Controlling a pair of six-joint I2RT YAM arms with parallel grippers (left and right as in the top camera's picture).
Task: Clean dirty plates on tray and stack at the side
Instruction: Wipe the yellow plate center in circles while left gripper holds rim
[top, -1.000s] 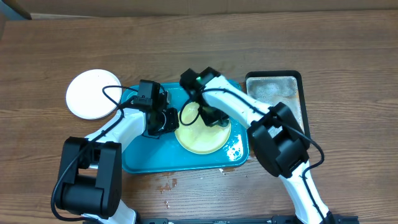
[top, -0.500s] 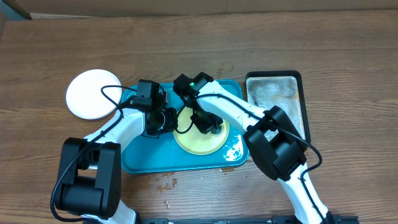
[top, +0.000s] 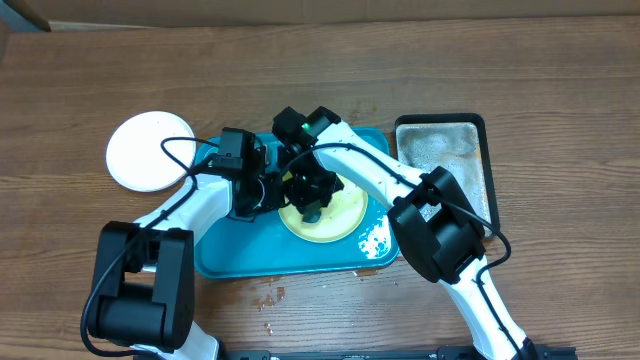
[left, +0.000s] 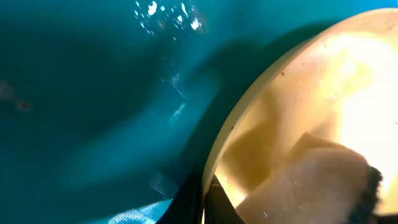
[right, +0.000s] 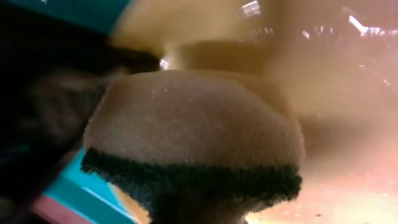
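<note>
- Wooden table (top: 520, 60) carries the teal tray (top: 230, 255) at its middle, with a black tray (top: 440, 145) of foamy water beside the teal tray's right edge.
- On the teal tray's right half lies the yellow-green plate (top: 340, 225), flat; a white plate (top: 145, 152) sits on the table off the tray's far-left corner.
- At the yellow-green plate's left rim, the left gripper (top: 262, 193) pinches the edge between its jaws.
- Just to its right, the right gripper (top: 312, 195) is clamped on a sponge (right: 193, 124) pressed to the plate's face. The round plate has no long axis, and its uncovered face lies toward the tray's near-right corner, so the right arm is better placed to wipe.
- No brand, label or writing is readable.
</note>
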